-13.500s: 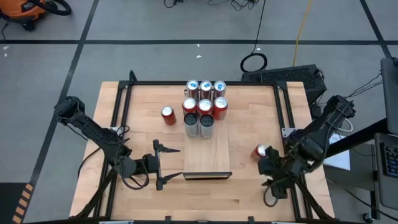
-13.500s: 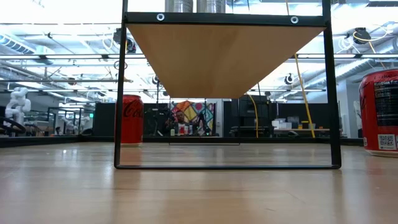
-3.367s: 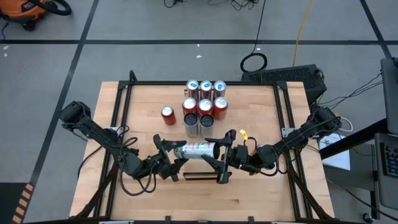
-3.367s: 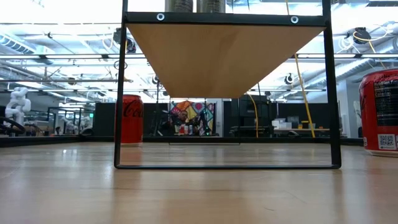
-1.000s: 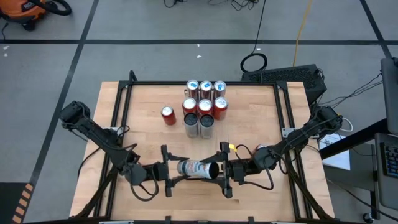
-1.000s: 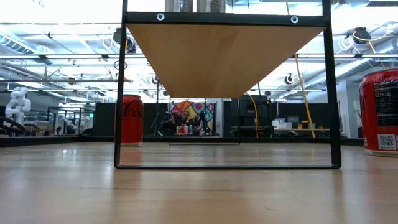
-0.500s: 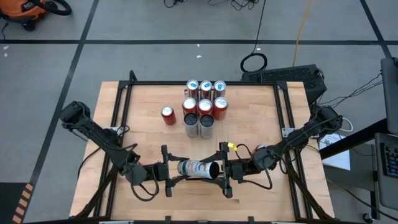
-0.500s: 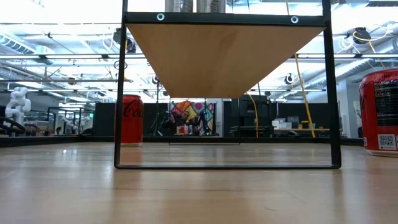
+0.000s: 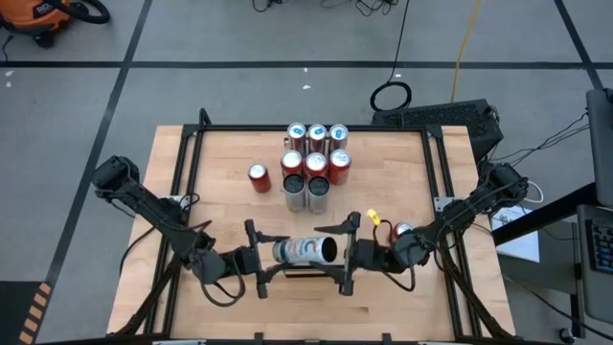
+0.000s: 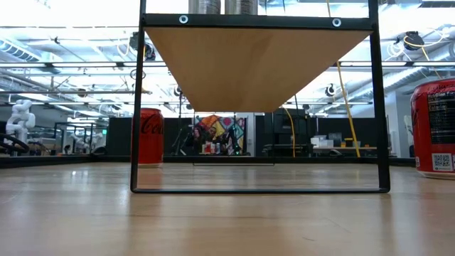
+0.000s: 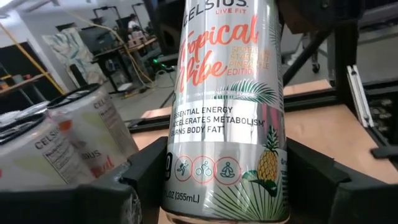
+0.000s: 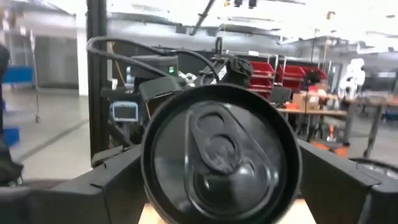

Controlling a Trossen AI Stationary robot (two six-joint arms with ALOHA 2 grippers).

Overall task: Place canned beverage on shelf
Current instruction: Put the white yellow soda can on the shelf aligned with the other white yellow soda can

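Observation:
A silver Celsius can [image 9: 305, 251] lies level in the air over the near part of the shelf [image 9: 330, 213], a pale wood panel on a black frame [image 10: 256, 64]. My left gripper [image 9: 278, 255] is shut on the can's bottom end. My right gripper [image 9: 338, 253] faces the can's top [image 12: 222, 152] and is open, one finger on each side of it. Two silver cans [image 9: 306, 192] stand at the shelf's far end. My left gripper pinches the can's lower body [image 11: 177, 186], close to its base, between its two fingers [image 11: 140, 177]. The fingers come level from the table's left and lie along the can. The can lies on its side, lifted clear, with its top pointing to the table's right.
A cluster of cans [image 9: 316, 149] stands on the shelf's far part. One red can [image 9: 258, 177] stands on the table left of the shelf and shows in the low view [image 10: 151, 136]. Another red can [image 9: 403, 232] stands right of the shelf.
My right gripper has opened at the can's top end. The can, still in my left gripper, has shifted a little toward the table's far edge.

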